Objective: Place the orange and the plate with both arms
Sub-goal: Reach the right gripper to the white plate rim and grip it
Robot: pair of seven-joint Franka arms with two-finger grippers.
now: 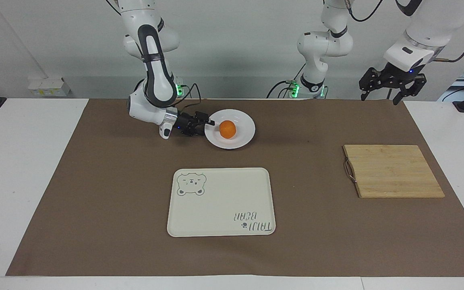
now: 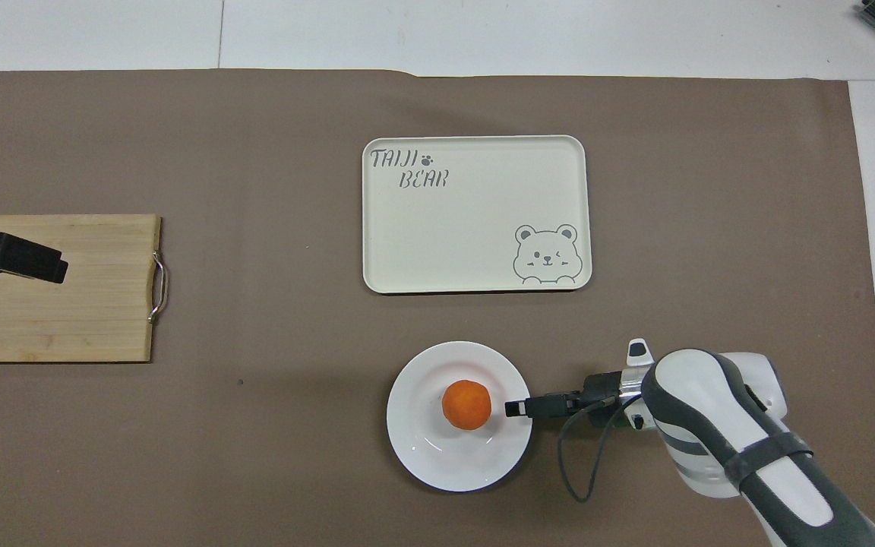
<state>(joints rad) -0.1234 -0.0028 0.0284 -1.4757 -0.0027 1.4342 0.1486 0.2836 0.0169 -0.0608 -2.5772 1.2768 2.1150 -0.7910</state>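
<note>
Orange (image 1: 227,129): sits in the middle of the plate, free of both claws.
Plate (image 1: 243,137): flat on the brown mat (image 1: 95,201), nearer to the robots than the cream tray (image 1: 220,193).
Right claw (image 1: 210,123): low and level at the plate's rim on the side toward the right arm's end of the table; fingertips reach over the rim edge, short of the orange. Whether the jaws have nipped the rim, cannot tell.
Left claw (image 1: 378,96): raised, jaws wide, holding nothing; in the overhead view it hangs over the wooden cutting board (image 2: 65,319). This arm waits.
Cutting board: toward the left arm's end of the table, metal handle facing the tray.
Tray: bear drawing, nothing on it.
</note>
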